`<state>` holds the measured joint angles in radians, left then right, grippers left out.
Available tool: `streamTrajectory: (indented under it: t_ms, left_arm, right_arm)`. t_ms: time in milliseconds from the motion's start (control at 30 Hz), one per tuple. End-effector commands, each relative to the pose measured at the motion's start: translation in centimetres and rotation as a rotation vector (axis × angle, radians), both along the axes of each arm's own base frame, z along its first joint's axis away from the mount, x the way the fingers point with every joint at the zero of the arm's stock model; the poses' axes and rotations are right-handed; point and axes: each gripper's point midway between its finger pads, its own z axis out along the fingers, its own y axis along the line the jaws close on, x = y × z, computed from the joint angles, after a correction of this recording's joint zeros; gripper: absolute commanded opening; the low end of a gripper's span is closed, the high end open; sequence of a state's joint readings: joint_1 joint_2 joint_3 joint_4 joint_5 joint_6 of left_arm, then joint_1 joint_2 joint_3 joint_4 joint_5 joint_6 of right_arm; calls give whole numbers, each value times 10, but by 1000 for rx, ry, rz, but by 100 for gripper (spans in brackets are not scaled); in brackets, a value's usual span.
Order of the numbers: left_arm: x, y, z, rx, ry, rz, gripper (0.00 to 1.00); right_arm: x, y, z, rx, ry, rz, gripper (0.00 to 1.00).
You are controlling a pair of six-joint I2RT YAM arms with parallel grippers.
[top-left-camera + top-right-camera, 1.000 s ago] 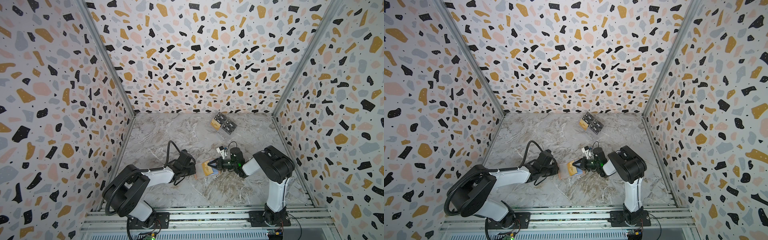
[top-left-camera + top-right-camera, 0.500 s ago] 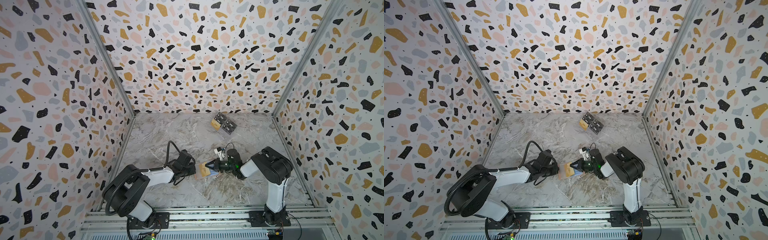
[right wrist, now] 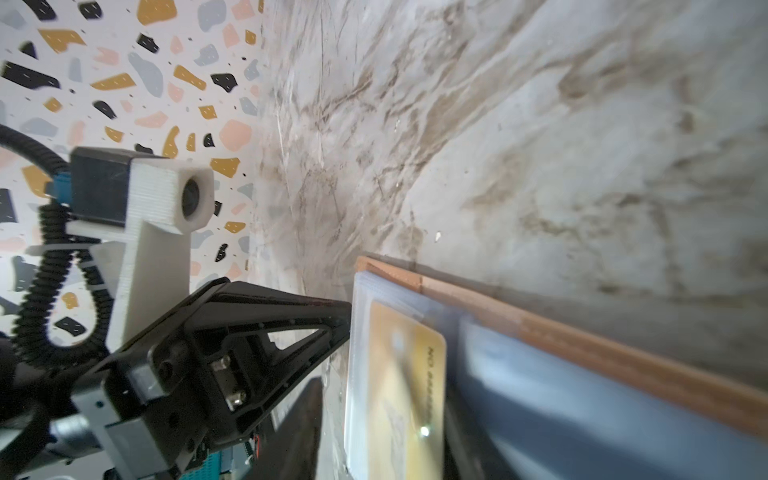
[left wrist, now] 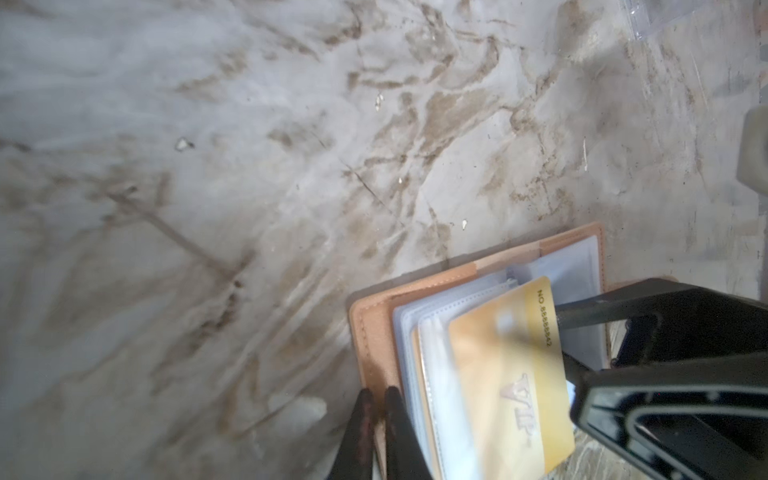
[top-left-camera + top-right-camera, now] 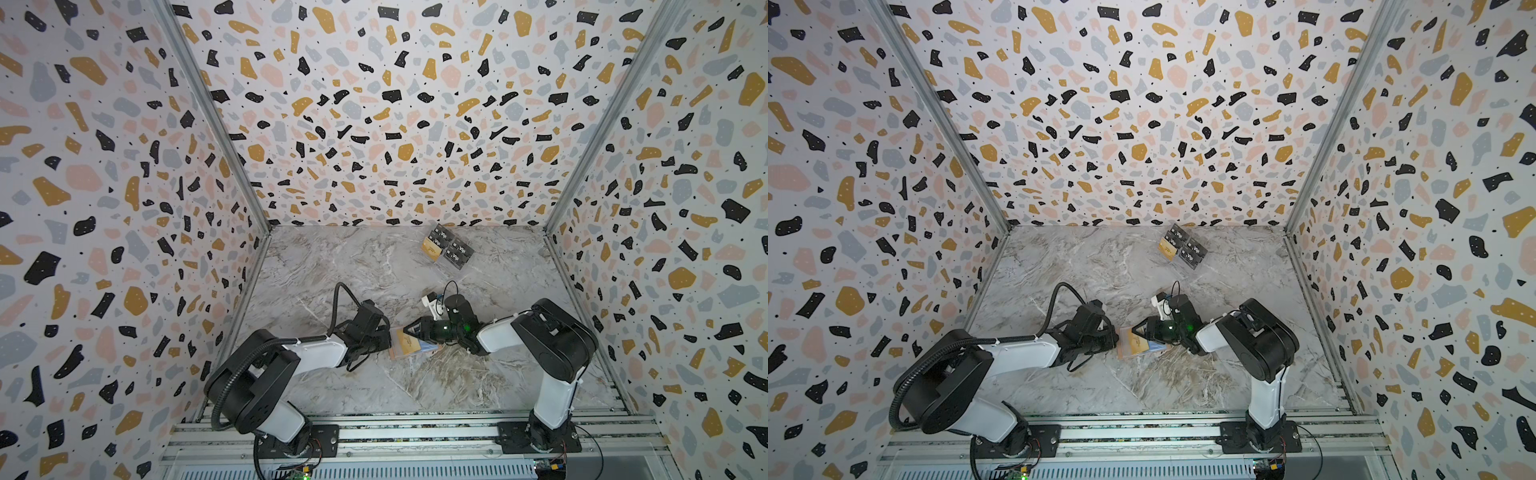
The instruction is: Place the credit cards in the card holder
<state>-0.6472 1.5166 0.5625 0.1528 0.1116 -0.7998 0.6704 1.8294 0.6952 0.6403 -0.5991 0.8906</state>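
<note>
Left claw (image 4: 376, 409) clamped on the cover edge of the tan leather-like booklet card holder (image 4: 374, 332), which lies open mid-front on the marble-look bench (image 4: 249, 166). Gold rectangular VIP card (image 4: 507, 374) on its clear sleeves (image 4: 415, 332). Right claw (image 4: 571, 343) jaws parted at the card's edge. Other black and gold cards (image 5: 449, 250) on the bench's far side.

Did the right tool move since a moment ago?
Yes. In a top view the right tool has slid a little leftward over the card holder, toward the left arm, judged against the spare cards at the back.
</note>
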Motion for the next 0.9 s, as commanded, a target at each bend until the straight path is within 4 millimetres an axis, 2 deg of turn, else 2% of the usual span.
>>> streamTrajectory:
  t_ms: [0,233,367,867]
  left_arm:
    - [-3,-6,0,-25,-2,-31,12]
    - [0,-12,1,-27,-2,-65,12]
    - [2,-14,1,-32,-1,-74,12]
    - [6,-15,8,-46,-18,-79,12]
  right_arm:
    - [-3,-8,-4,-166,-50,21,56]
    - [-12,-11,-15,-295,-51,52,65]
    - [-12,-12,-8,-317,-83,49,69]
    - [-22,-19,-8,-386,-43,66,73]
